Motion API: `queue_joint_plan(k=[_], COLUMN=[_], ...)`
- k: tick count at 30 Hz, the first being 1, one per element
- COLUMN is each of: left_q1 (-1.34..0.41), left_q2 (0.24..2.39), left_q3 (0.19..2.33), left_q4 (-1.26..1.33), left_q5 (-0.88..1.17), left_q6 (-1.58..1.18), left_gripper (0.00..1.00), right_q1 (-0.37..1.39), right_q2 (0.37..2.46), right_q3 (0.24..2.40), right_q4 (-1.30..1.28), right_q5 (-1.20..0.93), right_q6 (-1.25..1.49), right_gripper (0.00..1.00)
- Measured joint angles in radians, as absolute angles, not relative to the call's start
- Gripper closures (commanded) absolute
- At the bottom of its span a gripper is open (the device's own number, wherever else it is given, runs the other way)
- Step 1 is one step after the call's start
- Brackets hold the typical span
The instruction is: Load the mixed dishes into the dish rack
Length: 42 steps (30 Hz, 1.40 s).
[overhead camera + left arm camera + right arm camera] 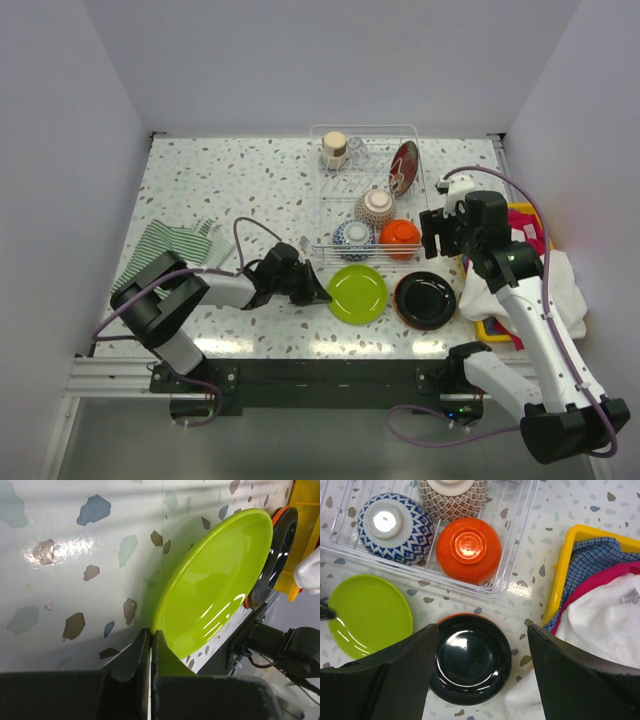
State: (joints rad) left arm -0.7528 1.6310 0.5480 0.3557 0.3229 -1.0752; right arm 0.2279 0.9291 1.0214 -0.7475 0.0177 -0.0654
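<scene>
The lime green plate point(358, 293) lies flat on the table in front of the dish rack point(316, 200). My left gripper point(322, 293) is low on the table and shut, its tips point(151, 632) touching the plate's point(220, 575) left rim. The black plate point(425, 298) lies right of it. My right gripper point(482, 630) hovers open above the black plate point(470, 657). In the rack are an orange bowl point(400, 238), a blue-white bowl point(353, 238), a brown-patterned bowl point(377, 206), a dark red plate point(404, 165), a beige cup point(334, 148) and a glass point(358, 152).
A yellow bin point(557, 575) of coloured cloths stands right of the black plate, with a white cloth point(560, 290) hanging over it. A green-white striped cloth point(170, 245) lies at the left. The table's front edge is close in front of both plates.
</scene>
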Motion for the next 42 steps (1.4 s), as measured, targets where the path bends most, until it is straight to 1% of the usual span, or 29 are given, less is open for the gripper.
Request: queue_joint_plan(k=[3,7,11,17,21,25,34,41,42], left_q1=[-0.733,-0.660,-0.624,-0.615,-0.592,-0.561,-0.426,-0.386,-0.382], left_q2=[1.576,1.484,1.375,1.170,1.107,1.083,1.073,1.069,1.068], left_q3=[0.531,0.484,0.447,0.423,0.425,0.431,0.490,0.522,0.522], left_q4=[0.314,0.267,0.241,0.173,0.120,0.087,0.117,0.156,0.156], left_q5=[0.325,0.343,0.373,0.486,0.567,0.627,0.692,0.733,0.738], left_q6=[-1.009,-0.860,-0.648,-0.359,-0.263,-0.228,-0.227,-0.245,-0.248], left_gripper=[1.00,1.00,1.00,1.00,1.00,1.00,1.00,1.00,1.00], right_q1=[0.228,0.227,0.231,0.305,0.379,0.427,0.510,0.540,0.543], right_q2=[0.929,0.944,0.956,1.002,1.062,1.134,1.253,1.342,1.362], right_q3=[1.021,1.028,1.010,0.984,1.004,1.047,1.079,1.094,1.104], right_q4=[-0.749,-0.757,-0.763,-0.764,-0.776,-0.783,-0.772,-0.678,-0.659], right_q5=[-0.056,-0.265,-0.489,-0.643,-0.685,-0.696,-0.700,-0.698,-0.697], right_q6=[-0.088,-0.128,-0.150,-0.169,-0.195,-0.212,-0.219,-0.148,-0.131], right_gripper=[0.20,0.18,0.18,0.17,0.17,0.18,0.18,0.18,0.23])
